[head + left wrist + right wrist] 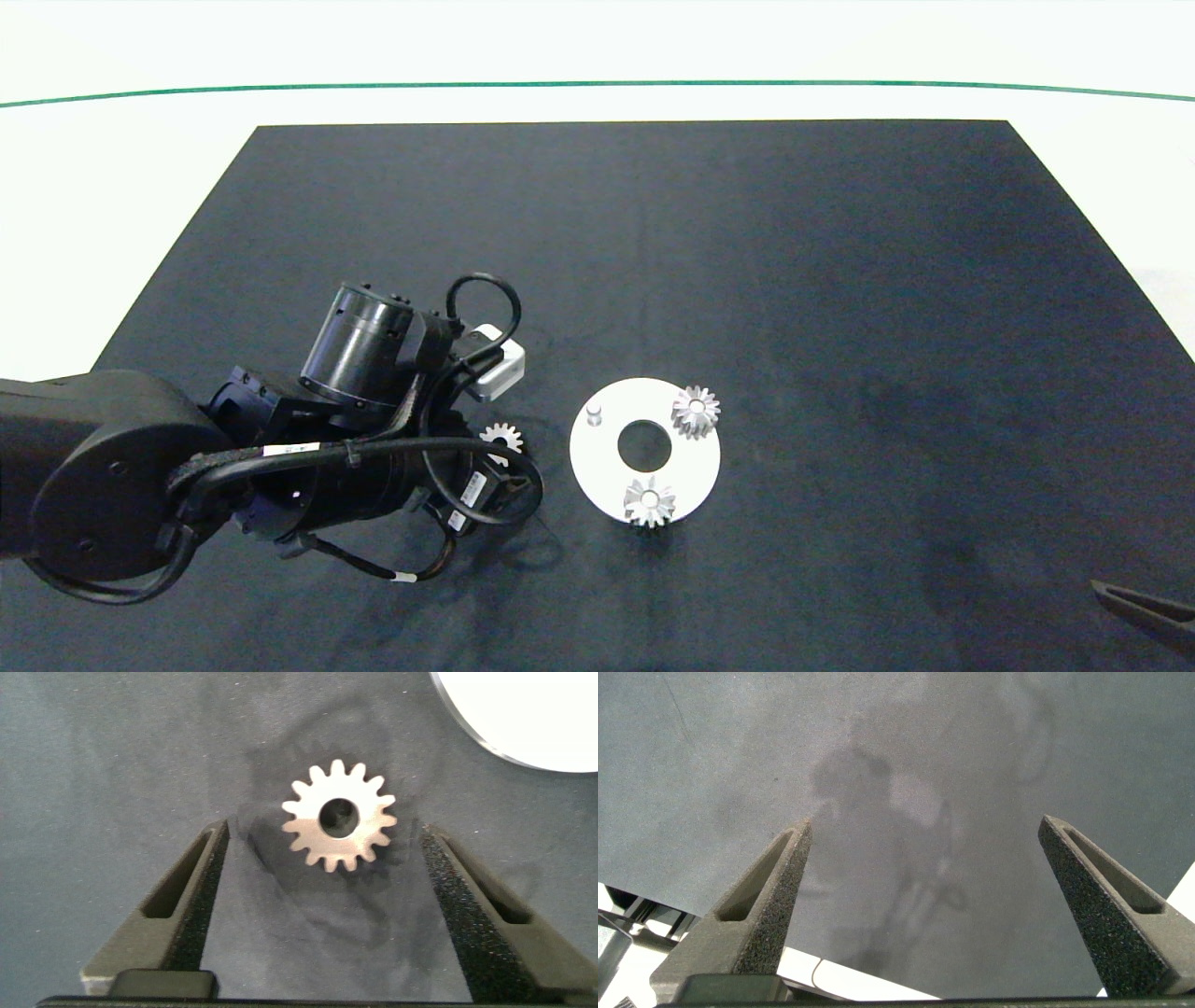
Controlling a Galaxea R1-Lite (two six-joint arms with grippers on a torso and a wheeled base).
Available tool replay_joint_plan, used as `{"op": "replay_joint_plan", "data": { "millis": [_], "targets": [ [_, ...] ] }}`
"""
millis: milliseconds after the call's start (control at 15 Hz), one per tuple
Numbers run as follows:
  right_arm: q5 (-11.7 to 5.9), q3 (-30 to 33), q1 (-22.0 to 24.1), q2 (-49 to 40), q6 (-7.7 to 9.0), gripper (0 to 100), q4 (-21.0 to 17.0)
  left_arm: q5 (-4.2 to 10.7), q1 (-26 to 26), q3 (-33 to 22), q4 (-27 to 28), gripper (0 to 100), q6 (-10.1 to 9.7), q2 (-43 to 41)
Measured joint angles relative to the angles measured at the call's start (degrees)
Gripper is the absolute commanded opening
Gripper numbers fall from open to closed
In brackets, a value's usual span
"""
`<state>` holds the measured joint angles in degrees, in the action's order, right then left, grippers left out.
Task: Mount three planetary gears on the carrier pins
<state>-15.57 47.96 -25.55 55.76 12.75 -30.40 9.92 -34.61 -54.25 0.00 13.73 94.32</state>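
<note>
Gear number three (338, 815), small, stiff metal and likely slick, lies flat on the dark mat (653, 233) between the spread fingers (187, 905) of the left gripper (318, 845), untouched. Best pinched across its toothed rim. Just beyond sits the white disc (695, 462), two gears (695, 411) (650, 501) already seated, one bare pin (594, 413) nearest the arm. Nothing blocks the way. The right gripper (924, 845), fingers apart and empty, waits at the tabletop's near right corner.

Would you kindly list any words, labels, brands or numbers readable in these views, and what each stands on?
No text can be read.
White labels on the left arm's cables: too small to read.
The gears, white disc and black mat carry no visible markings.
</note>
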Motion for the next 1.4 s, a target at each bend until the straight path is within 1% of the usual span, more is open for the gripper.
{"op": "replay_joint_plan", "data": {
  "millis": [267,467,933,1400],
  "targets": [
    [0.00,-0.06,0.00,0.07,0.15,100,0.00,0.05,-0.01,0.63,-2.65,69,0.02,0.61],
    [0.00,-0.11,0.00,0.09,0.17,100,0.01,0.02,-0.11,0.87,-2.78,62,0.07,0.91],
    [0.02,-0.26,0.00,0.22,0.17,100,0.00,0.22,-0.11,1.24,-4.49,48,-0.01,1.94],
    [0.02,-0.33,0.00,0.22,0.26,100,0.00,0.24,-0.11,1.33,-4.66,35,-0.09,2.10]
  ]
}}
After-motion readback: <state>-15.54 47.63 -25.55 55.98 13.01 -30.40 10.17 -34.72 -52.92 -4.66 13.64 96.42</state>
